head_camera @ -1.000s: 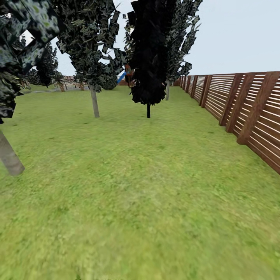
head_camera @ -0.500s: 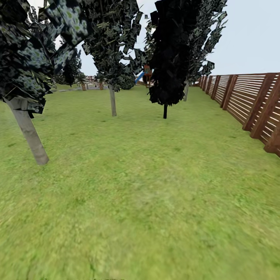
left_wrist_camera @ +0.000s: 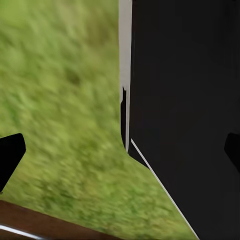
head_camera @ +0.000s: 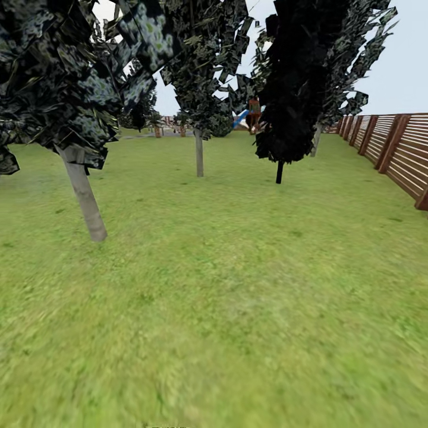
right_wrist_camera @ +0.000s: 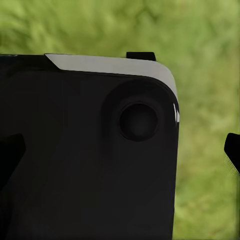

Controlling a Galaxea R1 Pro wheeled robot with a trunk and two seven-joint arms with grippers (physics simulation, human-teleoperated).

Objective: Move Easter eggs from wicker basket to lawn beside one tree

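Note:
The lawn (head_camera: 238, 297) spreads wide and flat in the head view, green grass all the way to the far end of the garden. The Easter eggs and the wicker basket are out of view. In the left wrist view my left gripper (left_wrist_camera: 121, 152) is open, its dark fingertips (left_wrist_camera: 10, 155) far apart with nothing between them, over grass. My right gripper (right_wrist_camera: 121, 154) is open too, with one fingertip (right_wrist_camera: 233, 152) at the frame's edge and grass behind.
A leaning thin grey trunk (head_camera: 83, 193) under dark foliage stands at the left. Two more thin-trunked leafy ones (head_camera: 199, 153) (head_camera: 279, 171) stand farther back. A brown slatted fence (head_camera: 398, 154) runs along the right. A black robot body panel (left_wrist_camera: 185, 100) (right_wrist_camera: 85, 160) sits close before both wrist cameras.
The head view has swung left: the trunks and foliage slide right in the picture and most of the fence has left at the right edge. The camera moved, not the things.

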